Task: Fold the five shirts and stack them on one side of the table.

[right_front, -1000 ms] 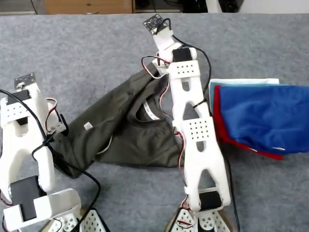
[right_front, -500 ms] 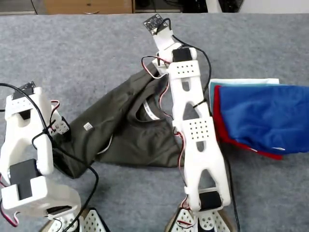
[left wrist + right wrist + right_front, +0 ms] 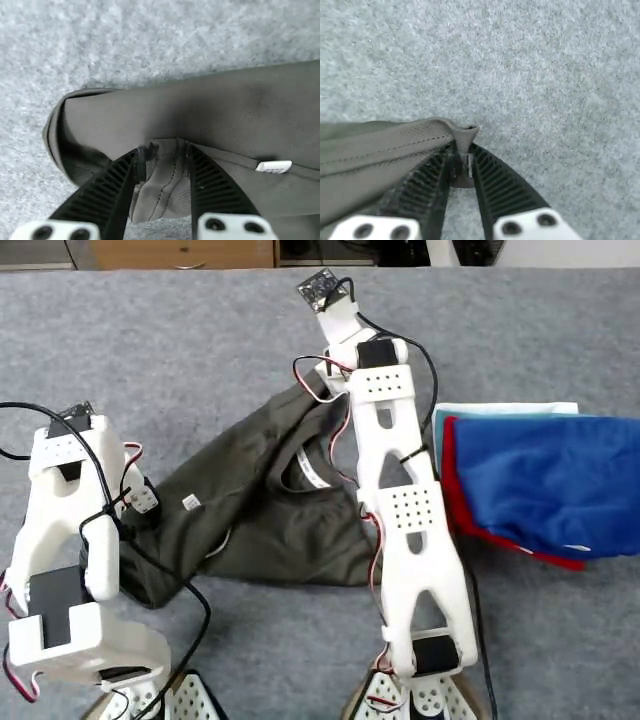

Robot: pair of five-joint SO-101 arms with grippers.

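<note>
A dark olive shirt (image 3: 260,510) lies crumpled on the grey table (image 3: 150,340), between the two arms. My left gripper (image 3: 165,155) is closing on a fold at the shirt's left edge; in the high view it sits at the garment's left side (image 3: 140,502). A white tag (image 3: 272,166) shows on the cloth beside it. My right gripper (image 3: 462,160) is shut on a hem corner of the same shirt (image 3: 370,150), at its far tip under the right arm. A stack of folded shirts, with a blue one (image 3: 550,485) on top, lies at the right.
Under the blue shirt, a red edge (image 3: 455,500), a teal edge (image 3: 440,420) and a white edge (image 3: 510,407) show. The right arm (image 3: 410,520) stretches over the shirt's right part. Bare grey surface lies at the far left and along the back.
The left arm has moved rightward and slightly nearer, pushing the shirt's left edge inward, so the cloth bunches more. The right arm and the stack have not moved.
</note>
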